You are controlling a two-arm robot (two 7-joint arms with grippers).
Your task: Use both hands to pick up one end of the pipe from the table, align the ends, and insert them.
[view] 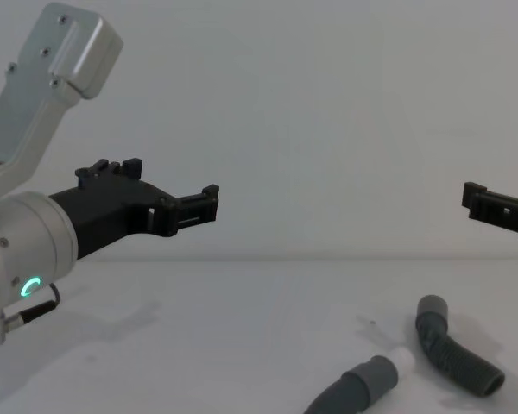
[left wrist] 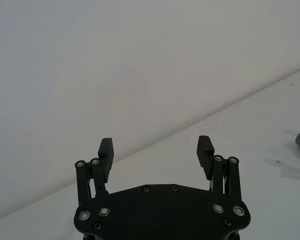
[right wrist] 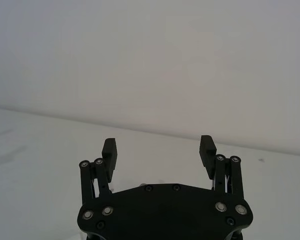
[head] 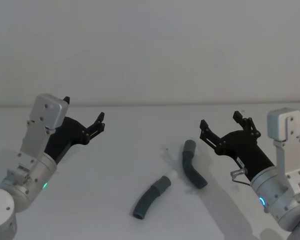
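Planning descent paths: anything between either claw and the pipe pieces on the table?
Nothing visible. The left claw and right claw hang open above the table. Only bare surface lies between them and the white-tipped pipe piece and the bent piece. Nothing lies between the two pieces either.

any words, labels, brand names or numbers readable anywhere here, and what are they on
None: no readable text in any view.
The left gripper, the right gripper, the white-tipped pipe piece, the plain pipe piece and the table carry no words, labels, brands or numbers.
The green ring light on the left wrist is a plain glow, not a sign.
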